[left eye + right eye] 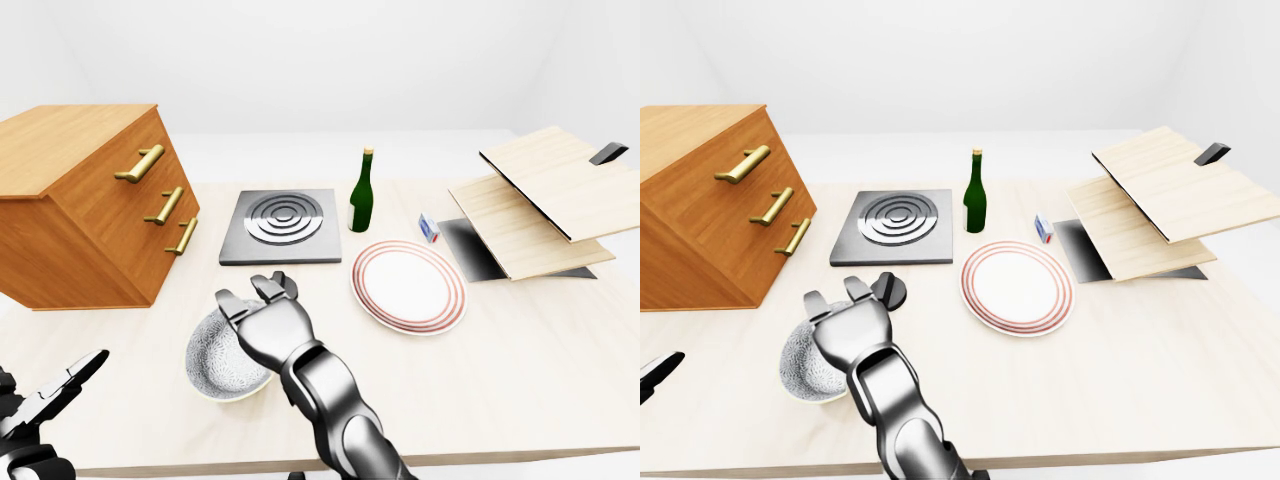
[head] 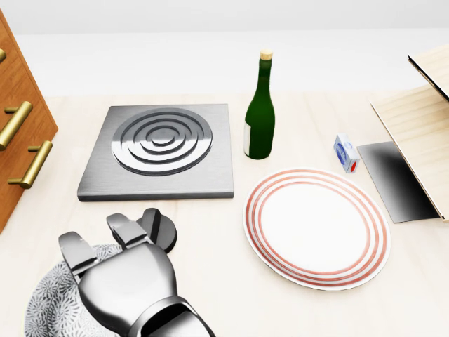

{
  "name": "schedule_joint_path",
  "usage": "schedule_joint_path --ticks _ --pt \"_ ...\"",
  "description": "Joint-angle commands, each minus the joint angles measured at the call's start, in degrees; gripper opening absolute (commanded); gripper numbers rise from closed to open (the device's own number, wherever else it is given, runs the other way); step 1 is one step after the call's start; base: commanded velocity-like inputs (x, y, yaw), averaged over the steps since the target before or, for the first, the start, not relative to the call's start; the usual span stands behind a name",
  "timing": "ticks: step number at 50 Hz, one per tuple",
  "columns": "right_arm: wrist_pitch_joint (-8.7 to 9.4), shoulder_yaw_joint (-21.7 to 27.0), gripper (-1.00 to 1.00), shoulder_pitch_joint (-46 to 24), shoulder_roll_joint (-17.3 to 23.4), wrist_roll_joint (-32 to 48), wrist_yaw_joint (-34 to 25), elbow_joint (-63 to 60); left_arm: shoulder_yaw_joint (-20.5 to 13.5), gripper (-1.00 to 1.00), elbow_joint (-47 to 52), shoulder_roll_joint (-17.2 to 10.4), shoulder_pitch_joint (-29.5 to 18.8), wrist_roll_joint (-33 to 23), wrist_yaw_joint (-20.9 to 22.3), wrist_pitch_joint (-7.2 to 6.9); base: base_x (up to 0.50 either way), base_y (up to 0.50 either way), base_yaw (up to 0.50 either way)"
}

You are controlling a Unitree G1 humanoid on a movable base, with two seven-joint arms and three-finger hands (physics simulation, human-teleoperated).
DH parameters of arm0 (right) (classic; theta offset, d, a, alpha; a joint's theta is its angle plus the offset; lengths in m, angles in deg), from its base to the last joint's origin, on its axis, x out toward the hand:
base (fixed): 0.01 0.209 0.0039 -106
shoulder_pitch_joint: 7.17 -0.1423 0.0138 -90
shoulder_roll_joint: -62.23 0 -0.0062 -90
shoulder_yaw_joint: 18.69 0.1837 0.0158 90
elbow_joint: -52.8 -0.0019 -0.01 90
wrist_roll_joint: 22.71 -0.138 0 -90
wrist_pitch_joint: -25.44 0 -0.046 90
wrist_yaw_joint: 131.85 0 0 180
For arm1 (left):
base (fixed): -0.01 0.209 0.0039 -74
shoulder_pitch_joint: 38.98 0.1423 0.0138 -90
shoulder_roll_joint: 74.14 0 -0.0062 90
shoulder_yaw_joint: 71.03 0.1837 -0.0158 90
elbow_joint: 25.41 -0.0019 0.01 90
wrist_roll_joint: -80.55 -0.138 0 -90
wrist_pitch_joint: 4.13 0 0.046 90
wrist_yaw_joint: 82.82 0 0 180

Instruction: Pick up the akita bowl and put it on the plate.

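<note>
One akita bowl (image 1: 213,352) sits upright on the pale wooden table (image 1: 520,350), low and to the left in the left-eye view, with its mouth facing up. It is round, so it has no long axis. Its outside is white and its inside carries a fine grey speckled pattern.

The right hand (image 1: 268,325) reaches in from the bottom edge and hangs over the right part of the bowl's rim, back upward. Its fingers (image 2: 126,228) are bent and point toward the top of the view. A dark rounded knob shows just right of them. Whether the fingers actually close on the rim is hidden by the hand itself and cannot be told.

The left hand (image 1: 35,410) shows only at the bottom left corner of the left-eye view. Its fingers are spread, it holds nothing, and it is well apart from the bowl.

The plate (image 1: 408,286), white with red rings, lies flat to the right of the bowl with bare table between them. Above the plate stands a green bottle (image 1: 361,200), upright, with a small carton (image 1: 429,228) to its right. A grey hob (image 1: 282,225) with raised rings lies left of the bottle. A wooden drawer cabinet (image 1: 80,200) with brass handles fills the left side, and slanted wooden boards (image 1: 540,200) stand at the right.
</note>
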Motion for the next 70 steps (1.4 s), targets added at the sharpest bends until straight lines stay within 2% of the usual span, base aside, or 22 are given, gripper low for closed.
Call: schedule_joint_path --ticks 1,15,27,54,70 --pt "0.0 1.8 0.97 -1.8 -0.8 -0.2 0.0 3.3 0.0 1.0 0.1 -0.1 -0.1 0.2 -0.1 0.0 0.0 0.0 0.0" --pt "0.0 3.8 0.97 -3.8 -1.0 -1.4 0.0 6.6 0.2 1.0 0.2 -0.1 0.0 0.2 -0.2 0.0 0.0 0.0 0.0" --pt "0.0 2.5 0.97 -3.4 -1.0 -1.1 0.0 8.1 0.3 1.0 -0.5 -0.1 -0.2 0.0 0.0 0.0 0.0 0.0 0.0" --pt "0.0 3.0 0.97 -4.1 -1.0 -2.0 0.0 12.2 0.6 1.0 -0.4 -0.1 -0.2 0.0 -0.3 0.0 0.0 0.0 0.0" --pt "0.0 1.1 0.97 -3.4 -1.0 -2.4 0.0 15.7 0.5 1.0 -0.3 -0.1 -0.1 0.0 -0.1 0.0 0.0 0.0 0.0"
